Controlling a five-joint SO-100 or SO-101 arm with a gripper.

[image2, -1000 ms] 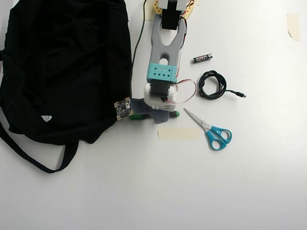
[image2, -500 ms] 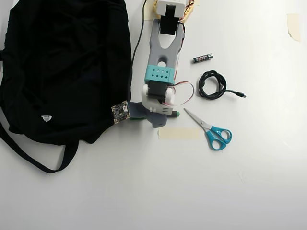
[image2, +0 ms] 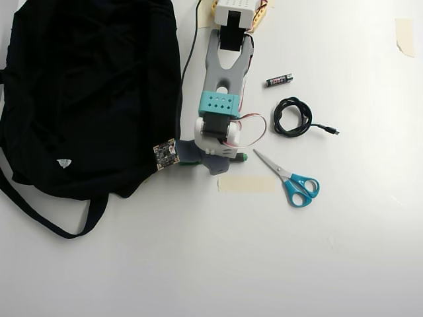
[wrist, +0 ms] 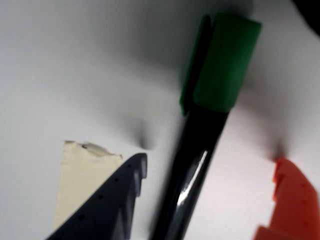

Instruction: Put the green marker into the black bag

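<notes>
Green marker [wrist: 200, 150] mostly under arm

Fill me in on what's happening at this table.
The arm's gripper is down over the green marker on the white table, its fingers apart on either side of the barrel, not clamped. The black bag lies just left of it in the overhead view; scissors, cable and battery lie to the right.

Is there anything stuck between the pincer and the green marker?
No. In the wrist view the marker lies on the bare table between the pincer's open fingers, with nothing between them.
</notes>
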